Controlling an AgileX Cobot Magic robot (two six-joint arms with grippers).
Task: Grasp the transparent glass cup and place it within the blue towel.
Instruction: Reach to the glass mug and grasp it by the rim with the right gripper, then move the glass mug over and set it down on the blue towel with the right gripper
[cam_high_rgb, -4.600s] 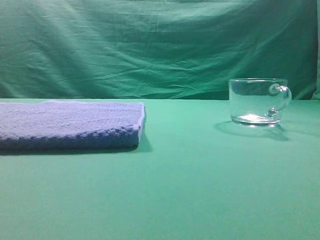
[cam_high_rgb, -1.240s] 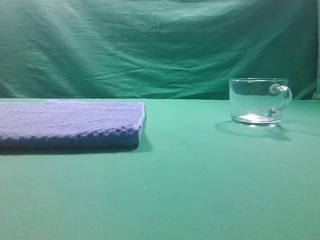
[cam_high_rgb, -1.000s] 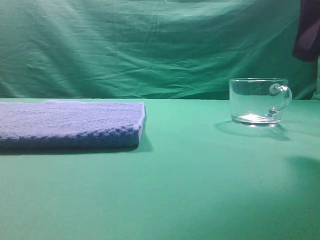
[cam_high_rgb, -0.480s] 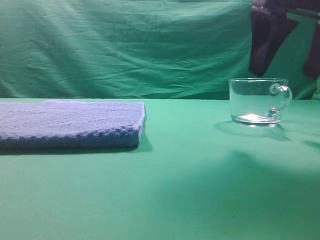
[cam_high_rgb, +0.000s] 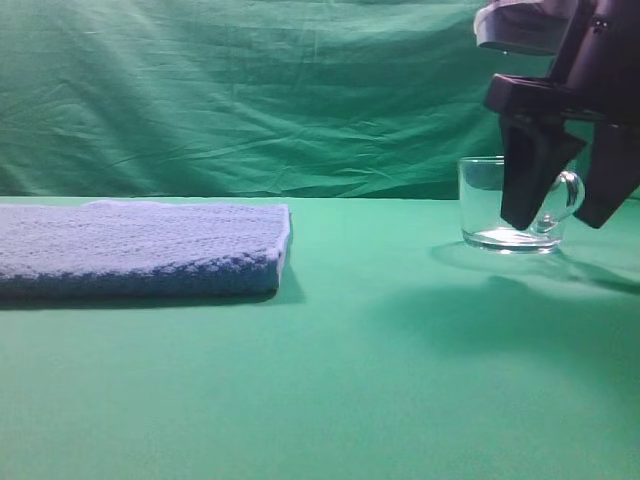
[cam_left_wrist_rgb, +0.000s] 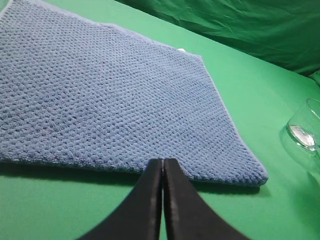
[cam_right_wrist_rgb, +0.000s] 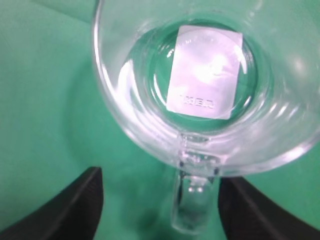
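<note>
The right gripper hangs in front of the transparent glass cup, its dark fingers apart on either side of the cup's loop handle without touching it, and hiding part of the glass. The cup stands upright on the green tabletop, well to the right of the blue towel, whose left end is cut off. The left gripper hovers back from the towel's near edge, tips pressed together. A white label shows through the cup's base, its print too blurred to read.
</note>
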